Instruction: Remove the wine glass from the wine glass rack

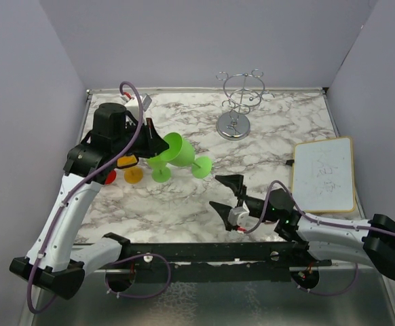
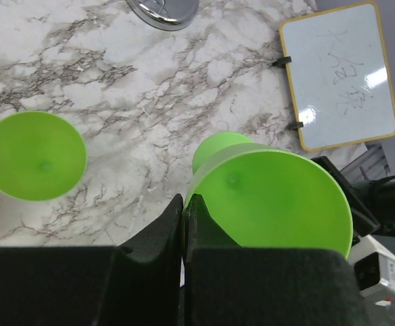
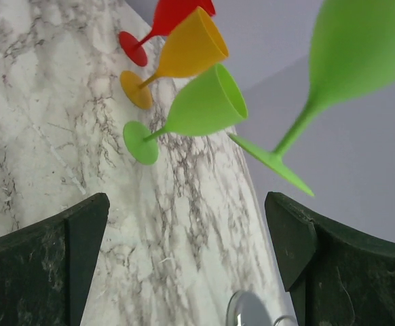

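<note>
The chrome wine glass rack (image 1: 238,95) stands at the back on its disc base (image 1: 233,125), with no glass on its arms. My left gripper (image 1: 158,144) is shut on the rim of a green wine glass (image 1: 178,151) and holds it tilted above the table, left of the rack. In the left wrist view the fingertips (image 2: 192,207) pinch the bowl's rim (image 2: 272,197). In the right wrist view this glass (image 3: 360,41) hangs in the air. My right gripper (image 1: 222,195) is open and empty (image 3: 187,231), near the front.
A second green glass (image 1: 161,166), an orange one (image 1: 133,174) and a red one (image 1: 109,178) stand in a row under my left arm. A whiteboard (image 1: 323,175) lies at the right. The rack's base shows in both wrist views (image 2: 163,8) (image 3: 248,311).
</note>
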### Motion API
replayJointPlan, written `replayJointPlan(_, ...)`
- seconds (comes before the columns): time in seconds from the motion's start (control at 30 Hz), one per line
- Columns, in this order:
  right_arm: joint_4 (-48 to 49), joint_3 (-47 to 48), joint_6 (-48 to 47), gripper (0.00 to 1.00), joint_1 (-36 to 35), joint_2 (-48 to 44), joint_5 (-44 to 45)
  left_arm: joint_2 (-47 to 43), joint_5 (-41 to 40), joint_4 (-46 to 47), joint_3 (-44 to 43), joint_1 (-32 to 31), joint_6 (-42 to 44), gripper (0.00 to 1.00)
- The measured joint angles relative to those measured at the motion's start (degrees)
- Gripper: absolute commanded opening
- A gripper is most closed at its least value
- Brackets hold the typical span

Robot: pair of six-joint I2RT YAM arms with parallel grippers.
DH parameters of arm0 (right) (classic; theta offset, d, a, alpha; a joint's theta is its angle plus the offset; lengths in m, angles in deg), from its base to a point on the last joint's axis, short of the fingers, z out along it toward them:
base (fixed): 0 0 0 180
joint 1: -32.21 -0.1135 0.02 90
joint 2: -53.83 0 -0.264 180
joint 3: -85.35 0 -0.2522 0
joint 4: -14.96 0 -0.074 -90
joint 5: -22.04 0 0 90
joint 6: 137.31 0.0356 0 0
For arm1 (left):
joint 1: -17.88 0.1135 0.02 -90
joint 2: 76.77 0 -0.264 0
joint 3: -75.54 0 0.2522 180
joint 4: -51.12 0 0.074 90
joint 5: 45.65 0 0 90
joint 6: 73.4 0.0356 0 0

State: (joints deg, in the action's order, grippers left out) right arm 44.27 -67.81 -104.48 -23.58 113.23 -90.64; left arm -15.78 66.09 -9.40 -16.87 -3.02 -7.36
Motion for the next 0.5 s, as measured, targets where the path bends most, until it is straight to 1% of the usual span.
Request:
replayJointPlan(0.1, 6.54, -2.91, 10.93, 0.99, 0.02, -1.51, 6.21, 0.63, -2.16, 0.00, 0.02, 0.00, 0.74, 0.00)
replayJointPlan(0.2, 10.75, -3.19, 21.51, 0.99, 0.02, -3.72, 14.58, 1.60, -4.04, 0.31, 0.09, -0.04, 1.05, 0.00)
replayJointPlan(0.27, 12.57, -2.78, 29.42, 0.99, 0.02, -4.28, 24.24, 2.21, -5.38, 0.98, 0.33, -0.31, 1.14, 0.00)
replayJointPlan(0.3, 12.15, -1.53, 36.02, 0.99, 0.04, -4.26, 33.44, 2.40, -6.23, 1.55, 0.70, -0.63, 1.14, 0.00)
replayJointPlan(0.33, 12.17, -1.38, 36.68, 0.99, 0.17, -3.93, 34.42, 2.60, -7.10, 1.92, 1.22, -1.18, 1.14, 0.00)
replayJointPlan(0.4, 7.30, 1.75, 43.69, 0.99, 1.51, -3.78, 41.79, 3.21, -8.83, 2.36, 2.10, -2.95, 1.09, 0.00)
replayJointPlan(0.5, 1.20, 6.01, 50.73, 0.99, 4.00, -3.76, 45.92, 4.94, -11.91, 2.78, 2.73, -6.16, 1.01, 0.00)
